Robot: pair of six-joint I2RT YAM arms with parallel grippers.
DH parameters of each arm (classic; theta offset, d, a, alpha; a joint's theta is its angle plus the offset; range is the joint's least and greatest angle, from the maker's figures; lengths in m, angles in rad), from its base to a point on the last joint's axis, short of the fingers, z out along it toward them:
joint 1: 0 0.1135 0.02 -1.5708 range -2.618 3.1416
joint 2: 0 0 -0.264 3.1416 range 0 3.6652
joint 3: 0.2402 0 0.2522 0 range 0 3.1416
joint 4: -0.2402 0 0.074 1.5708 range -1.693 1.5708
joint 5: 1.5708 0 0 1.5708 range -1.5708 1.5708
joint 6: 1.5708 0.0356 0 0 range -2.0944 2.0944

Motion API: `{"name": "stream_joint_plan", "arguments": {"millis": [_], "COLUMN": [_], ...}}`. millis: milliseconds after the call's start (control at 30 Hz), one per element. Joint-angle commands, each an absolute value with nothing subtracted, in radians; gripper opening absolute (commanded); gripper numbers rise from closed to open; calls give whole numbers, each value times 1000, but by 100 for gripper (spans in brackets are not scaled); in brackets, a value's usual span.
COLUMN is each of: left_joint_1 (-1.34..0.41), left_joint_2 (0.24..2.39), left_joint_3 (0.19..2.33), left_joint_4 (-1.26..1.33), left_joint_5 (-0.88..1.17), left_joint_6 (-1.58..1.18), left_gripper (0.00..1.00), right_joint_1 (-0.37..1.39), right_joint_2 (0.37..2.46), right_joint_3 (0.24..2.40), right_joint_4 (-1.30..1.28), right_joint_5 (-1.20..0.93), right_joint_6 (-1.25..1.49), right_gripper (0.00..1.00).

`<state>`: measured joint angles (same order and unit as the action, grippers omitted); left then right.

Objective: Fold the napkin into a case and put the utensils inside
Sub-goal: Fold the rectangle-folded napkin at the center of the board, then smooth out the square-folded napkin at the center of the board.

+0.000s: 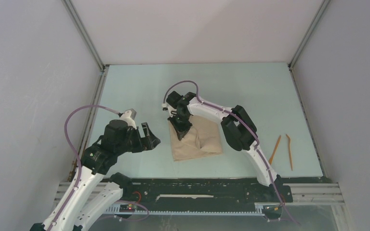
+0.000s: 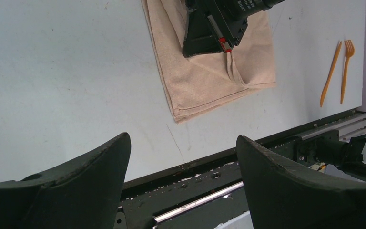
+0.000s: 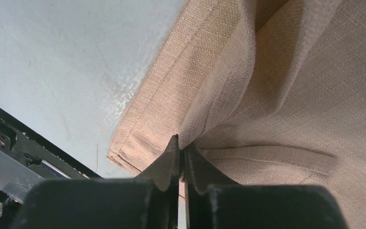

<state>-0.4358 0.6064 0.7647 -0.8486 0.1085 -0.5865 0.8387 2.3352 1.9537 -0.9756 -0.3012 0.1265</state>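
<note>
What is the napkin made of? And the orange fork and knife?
The napkin: woven cloth, maybe linen or cotton; matte, with visible threads and a stitched hem. The fork and knife: probably plastic, evenly orange, but too small to be sure.

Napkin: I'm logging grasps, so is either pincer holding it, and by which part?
The right pincer is shut on a raised fold of the napkin. The left pincer is open and holds nothing.

We see the beige napkin [image 1: 200,144] folded into a rough rectangle on the desk [image 1: 250,91], one crease lifted. Well to its right, an orange knife [image 2: 331,74] and fork [image 2: 347,71] lie side by side.
</note>
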Motion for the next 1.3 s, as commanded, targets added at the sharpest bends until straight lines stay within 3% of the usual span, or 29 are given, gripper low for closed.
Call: {"name": "stream_joint_plan", "arguments": {"millis": [0,133,300,500,633,900,1267], "left_joint_1": [-428,-428,-426,-428,-425,-425,-425], "left_joint_2": [598,596,606,667,732,874,798], "left_joint_3": [776,771,744,701,683,634,652], "left_joint_4": [-839,-835,-808,-710,-605,-404,-478], "left_joint_5": [109,109,122,188,244,374,327], "left_joint_6": [-595,-593,-601,-638,-679,-778,-757], "left_gripper": [89,89,89,89,88,86,86], "right_joint_1": [845,828,789,640,519,447,472], "right_joint_2": [2329,2258,2116,1864,1843,1947,2047], "right_joint_3": [1997,1981,1926,1506,1319,1299,1302], "right_joint_4": [-983,-942,-931,-649,-504,-419,-390], "right_joint_5": [-371,-465,-496,-599,-710,-780,-819], "right_joint_6": [179,249,321,403,425,409,406], "right_gripper": [18,52,74,79,79,78,74]}}
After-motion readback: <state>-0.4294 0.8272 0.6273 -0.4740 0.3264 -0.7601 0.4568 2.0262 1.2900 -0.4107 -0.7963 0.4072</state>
